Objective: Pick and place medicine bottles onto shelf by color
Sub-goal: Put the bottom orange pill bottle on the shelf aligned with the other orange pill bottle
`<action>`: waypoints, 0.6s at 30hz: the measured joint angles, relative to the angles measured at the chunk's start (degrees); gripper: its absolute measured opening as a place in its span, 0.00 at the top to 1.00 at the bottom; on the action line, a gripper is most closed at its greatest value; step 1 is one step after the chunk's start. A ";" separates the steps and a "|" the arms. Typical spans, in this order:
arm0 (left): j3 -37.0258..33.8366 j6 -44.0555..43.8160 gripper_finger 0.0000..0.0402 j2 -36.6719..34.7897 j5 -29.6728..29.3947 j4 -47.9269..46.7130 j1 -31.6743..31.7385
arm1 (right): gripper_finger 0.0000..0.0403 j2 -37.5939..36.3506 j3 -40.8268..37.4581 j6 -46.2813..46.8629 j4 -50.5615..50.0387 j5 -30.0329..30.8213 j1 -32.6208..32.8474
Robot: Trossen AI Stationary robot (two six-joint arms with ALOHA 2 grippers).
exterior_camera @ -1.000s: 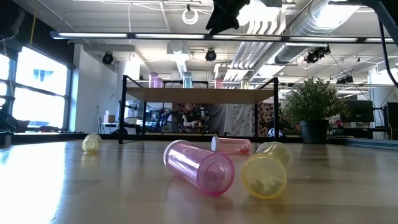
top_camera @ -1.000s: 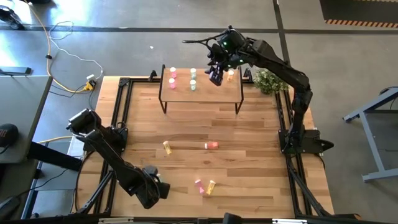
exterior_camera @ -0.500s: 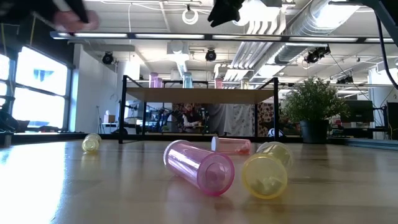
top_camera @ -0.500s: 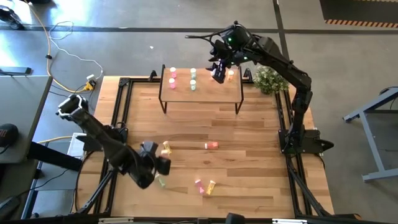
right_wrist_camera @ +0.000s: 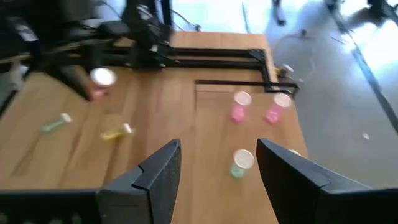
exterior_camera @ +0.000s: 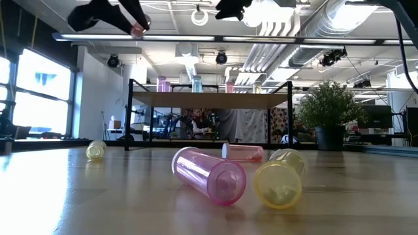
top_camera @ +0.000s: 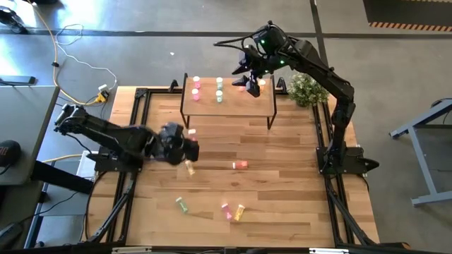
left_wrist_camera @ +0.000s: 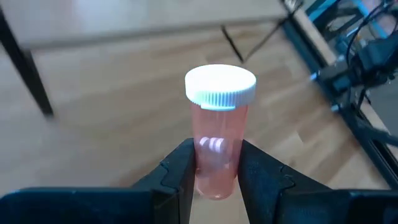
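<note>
Two pink bottles [top_camera: 196, 85] at shelf [top_camera: 229, 106] edge

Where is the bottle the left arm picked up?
The red-orange bottle is held upright in the left gripper, above the table's left half, short of the shelf.

The high view looks straight down on the whole tabletop [top_camera: 282, 197]. The low view sits at tabletop height, close to fallen bottles, facing the shelf [exterior_camera: 209, 99] and the room behind. The left wrist view looks closely at a held bottle [left_wrist_camera: 217, 130]; the right wrist view looks down on the shelf, as does the high view.
</note>
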 joint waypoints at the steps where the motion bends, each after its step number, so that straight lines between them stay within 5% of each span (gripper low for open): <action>1: 0.00 2.53 0.76 -0.46 0.00 1.02 1.40 | 0.50 0.00 0.00 -0.56 0.00 -1.33 -0.22; 10: 0.00 27.59 0.76 -2.15 2.08 16.38 13.52 | 0.50 0.00 -0.02 -3.96 2.90 -11.84 -1.20; 18: 0.00 45.00 0.76 -2.15 10.16 27.14 22.02 | 0.50 0.00 -0.02 -2.43 7.41 -18.96 -1.18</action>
